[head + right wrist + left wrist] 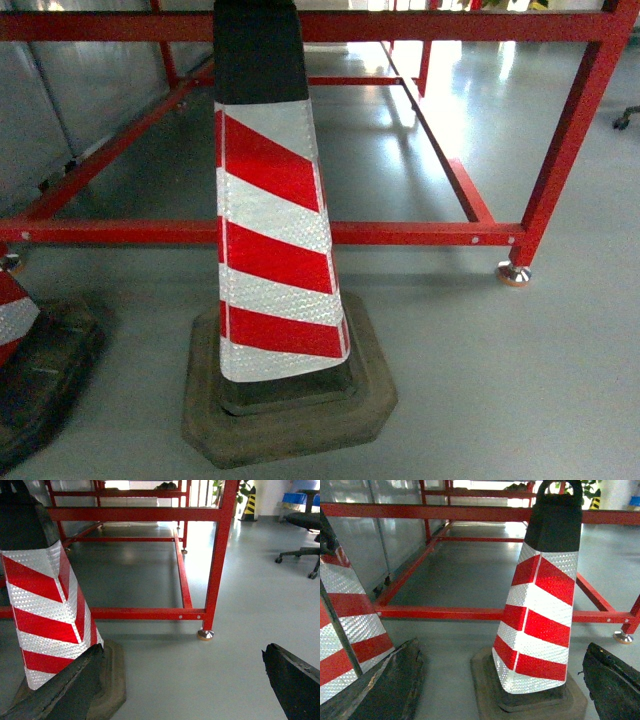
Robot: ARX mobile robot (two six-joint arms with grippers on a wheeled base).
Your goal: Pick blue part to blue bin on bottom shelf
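While the robot faces a red-and-white traffic cone (pixel 275 250), both grippers stand wide and hold nothing.

The cone stands upright on its dark rubber base (pixel 290 410), on the grey floor (pixel 520 380), just before the low bar of a red tube frame (pixel 420 233). A second cone (pixel 15 320) stands at the left edge. In each wrist view the dark fingers of the left gripper (pixel 500 695) and right gripper (pixel 180 690) are spread well apart. Something blue shows near a black chair in the right wrist view, but I can make out no blue part, blue bin or bottom shelf for certain, so I cannot tell where they are.
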